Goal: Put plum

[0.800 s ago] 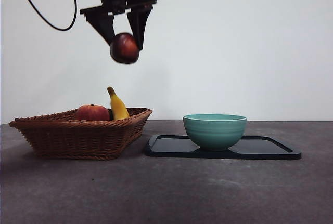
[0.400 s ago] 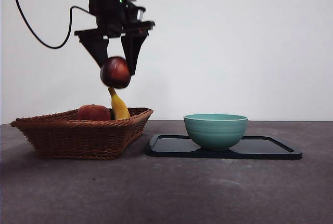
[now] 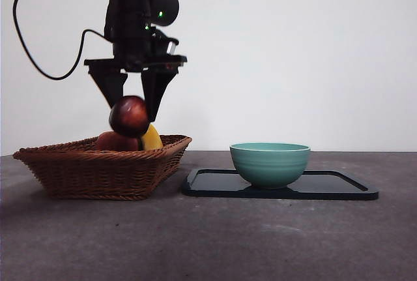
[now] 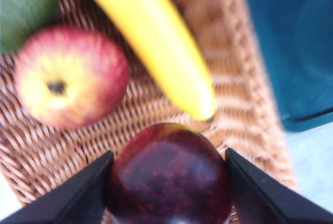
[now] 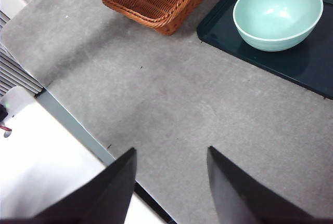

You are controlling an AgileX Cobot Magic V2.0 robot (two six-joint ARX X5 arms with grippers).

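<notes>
A: We are pinching the plum [image 4: 169,174] between the two jaws of the left gripper [image 3: 130,113], one jaw on each side. It is hanging just above the basket [image 3: 98,170], over the corner nearest the tray [image 3: 339,190].

B: How are we setting it down well?

A: We are aiming for the bare wicker between the apple [image 4: 70,76] and the tip of the banana [image 4: 156,42], so the plum is touching neither. We judge it best to lower it until it is resting on the weave before spreading the jaws, because a round fruit is likely to roll.

B: And how is it looking?

A: Round and glossy, dark maroon, almost black low down, with a redder patch on top. The right gripper [image 5: 171,182] is waiting, jaws spread over bare table [image 5: 171,104], with nothing between them.
</notes>
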